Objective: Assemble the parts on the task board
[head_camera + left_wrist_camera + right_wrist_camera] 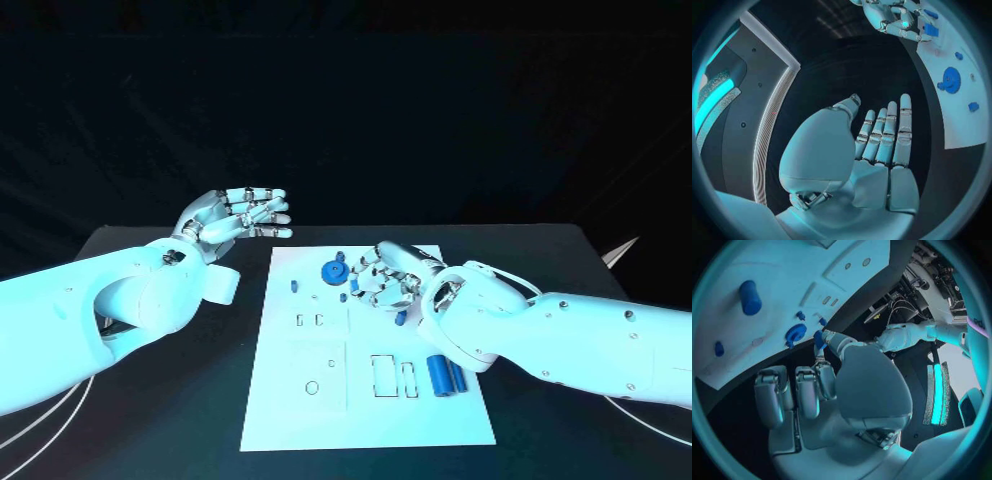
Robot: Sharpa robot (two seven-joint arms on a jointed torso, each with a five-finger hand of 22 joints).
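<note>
Black surface under dark drapery carried the white task board at its middle. Several blue parts lay or stood on the board: a gear-like round part near its far edge, two blue cylinders lying side by side near its right edge, and smaller blue pieces between them. The right hand was over the far half of the board, just beside the round part, its fingers curled; in the right wrist view a small blue part appeared pinched at the fingertips, well above the board. The left hand was raised off the board's far left corner, fingers nearly straight and close together, holding nothing, as the left wrist view confirmed. Judged from this arrangement, the step in hand was the seating of the small pinched part near the round one. The next move would call for aligning that part with its recess and pressing it straight down, without disturbing neighbouring pieces.
</note>
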